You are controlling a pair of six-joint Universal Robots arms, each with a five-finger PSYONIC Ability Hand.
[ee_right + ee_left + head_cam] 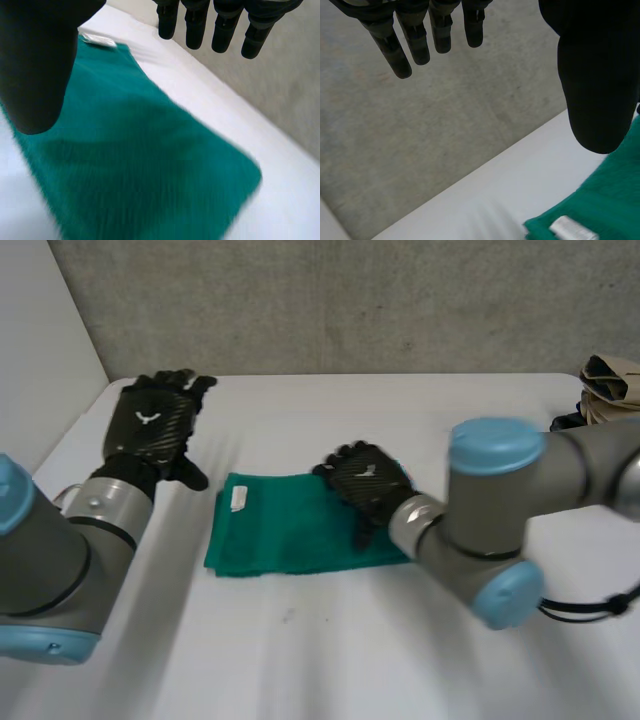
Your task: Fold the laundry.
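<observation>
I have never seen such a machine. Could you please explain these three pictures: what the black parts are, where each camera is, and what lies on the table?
This is a robot with two arms, each ending in a black hand. The head view looks down from a camera between the arms. The two wrist views come from cameras on the wrists, looking along each palm. On the white table lies a flat green towel with a white label. The left hand is open near the towel's left corner and holds nothing. The right hand is open over the towel's right end; whether it touches, I cannot tell. A tan thing sits at the table's far right edge.
</observation>
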